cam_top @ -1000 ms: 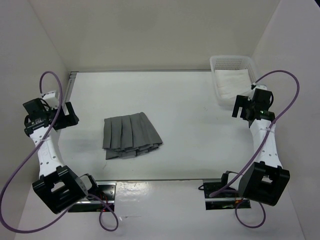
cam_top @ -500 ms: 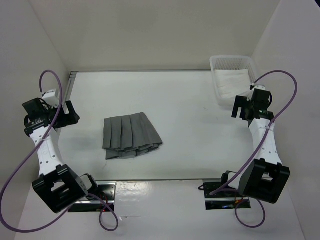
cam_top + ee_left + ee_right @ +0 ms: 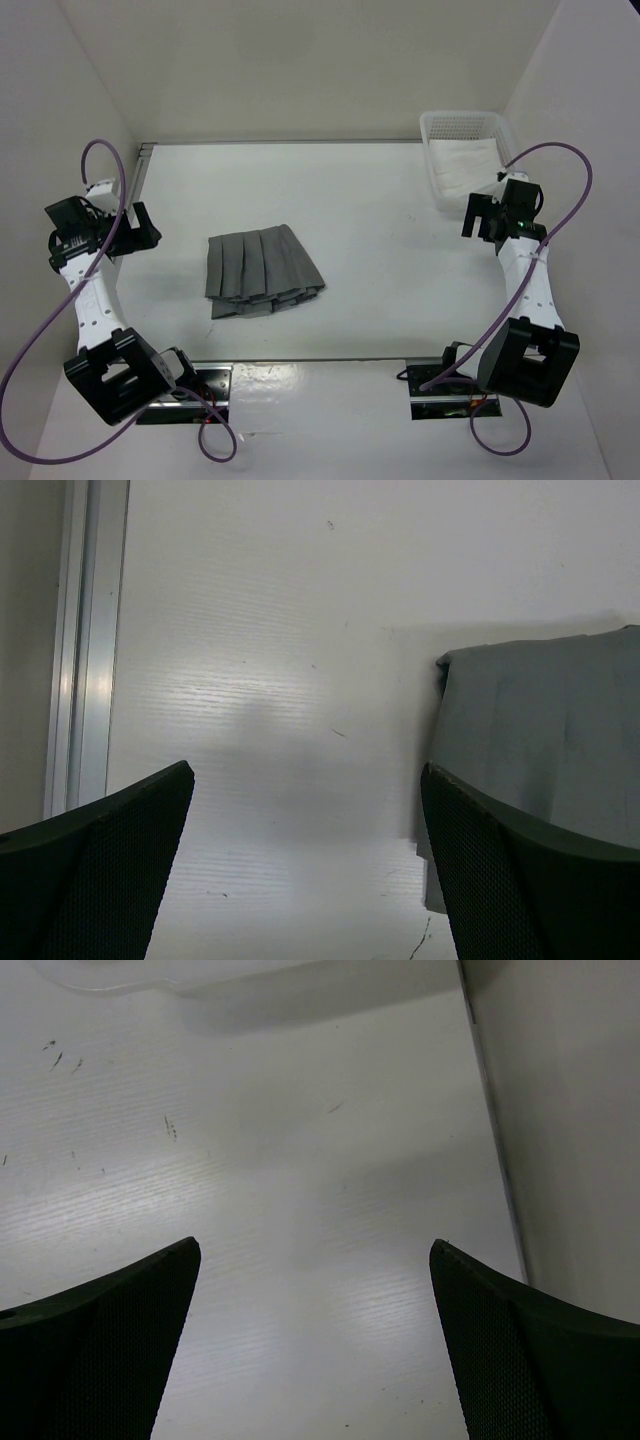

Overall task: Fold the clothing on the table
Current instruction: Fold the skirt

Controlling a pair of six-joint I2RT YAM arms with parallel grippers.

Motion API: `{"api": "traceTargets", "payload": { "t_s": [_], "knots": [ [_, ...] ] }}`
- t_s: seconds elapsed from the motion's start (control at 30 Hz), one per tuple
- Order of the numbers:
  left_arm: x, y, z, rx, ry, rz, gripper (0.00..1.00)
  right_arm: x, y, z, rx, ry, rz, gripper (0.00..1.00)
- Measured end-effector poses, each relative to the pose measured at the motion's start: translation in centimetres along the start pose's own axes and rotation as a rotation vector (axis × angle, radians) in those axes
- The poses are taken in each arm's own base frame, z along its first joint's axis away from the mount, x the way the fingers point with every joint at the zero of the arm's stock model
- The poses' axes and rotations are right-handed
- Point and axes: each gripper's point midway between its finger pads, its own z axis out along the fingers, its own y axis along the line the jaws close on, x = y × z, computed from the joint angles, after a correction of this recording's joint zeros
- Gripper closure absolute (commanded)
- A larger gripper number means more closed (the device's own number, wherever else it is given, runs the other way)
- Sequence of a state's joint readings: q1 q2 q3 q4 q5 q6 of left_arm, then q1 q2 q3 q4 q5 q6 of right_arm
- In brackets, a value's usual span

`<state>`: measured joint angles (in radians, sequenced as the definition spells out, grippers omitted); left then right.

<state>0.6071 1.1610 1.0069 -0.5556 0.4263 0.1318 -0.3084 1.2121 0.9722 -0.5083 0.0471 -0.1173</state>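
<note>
Grey pleated clothing (image 3: 540, 720) lies flat on the tabletop (image 3: 250, 630), just beyond my left gripper's (image 3: 305, 770) right finger; both that and my right gripper (image 3: 315, 1245), well apart from it, are released and empty. I should pinch a corner cleanly, catching all layers

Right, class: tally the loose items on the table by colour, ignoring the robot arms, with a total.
Grey: 1, the grey pleated fabric skirt
White: 2, the white mesh plastic basket and the white cloth in it
Total: 3

no readable text, labels, numbers or signs anywhere
</note>
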Motion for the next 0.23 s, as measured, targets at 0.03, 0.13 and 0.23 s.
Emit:
{"api": "traceTargets", "payload": {
  "t_s": [0.03,0.13,0.23],
  "knots": [
    [-0.01,-0.03,0.00,0.002,0.000,0.000,0.00,0.00,0.02,0.00,-0.001,0.000,-0.001,0.00],
    [-0.03,-0.12,0.01,0.007,-0.001,0.000,0.00,-0.01,0.13,0.00,-0.008,-0.001,-0.004,0.00],
    [-0.03,-0.17,0.01,0.010,-0.002,0.000,0.00,-0.03,0.37,0.00,-0.023,-0.002,-0.008,0.00]
  ]
}}
